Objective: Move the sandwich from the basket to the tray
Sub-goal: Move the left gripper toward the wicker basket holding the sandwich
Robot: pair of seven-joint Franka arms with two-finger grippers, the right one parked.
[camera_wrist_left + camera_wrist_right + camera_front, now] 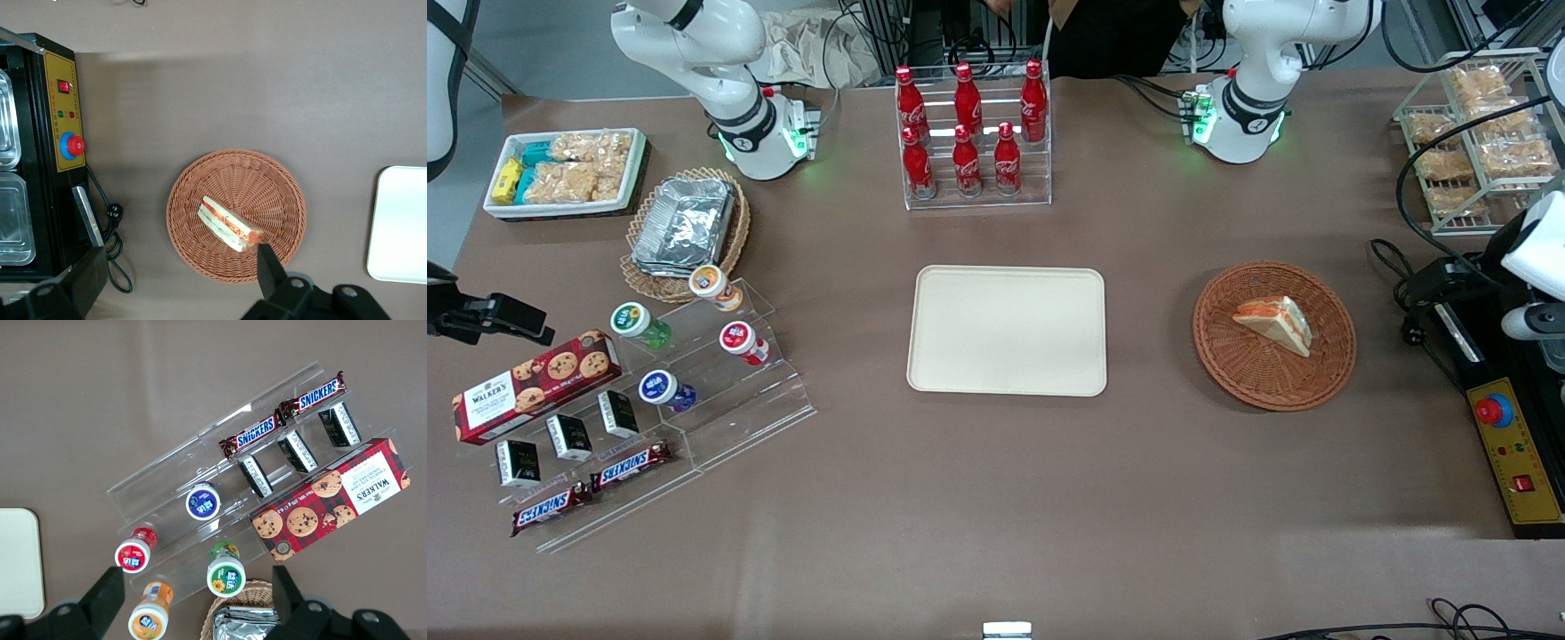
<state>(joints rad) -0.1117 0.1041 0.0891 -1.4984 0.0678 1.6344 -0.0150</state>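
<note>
The small triangular white-bread sandwich (1274, 325) is seen lying in the round reddish-brown wicker basket (1274, 382), beside the flat cream rectangular plastic tray (1007, 331); the left gripper (180, 280) is held above the basket, jaws parted.

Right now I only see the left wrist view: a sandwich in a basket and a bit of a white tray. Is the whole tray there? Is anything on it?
Observer: The whole tray is there, beside the basket, toward the parked arm's end. Nothing lies on it.
Operator: What else is near the tray?
Observer: A rack of red cola bottles, farther from the front camera than the tray.
Operator: Is my hand over the sandwich?
Observer: Yes. Your open hand is high above the basket and the sandwich.
</note>
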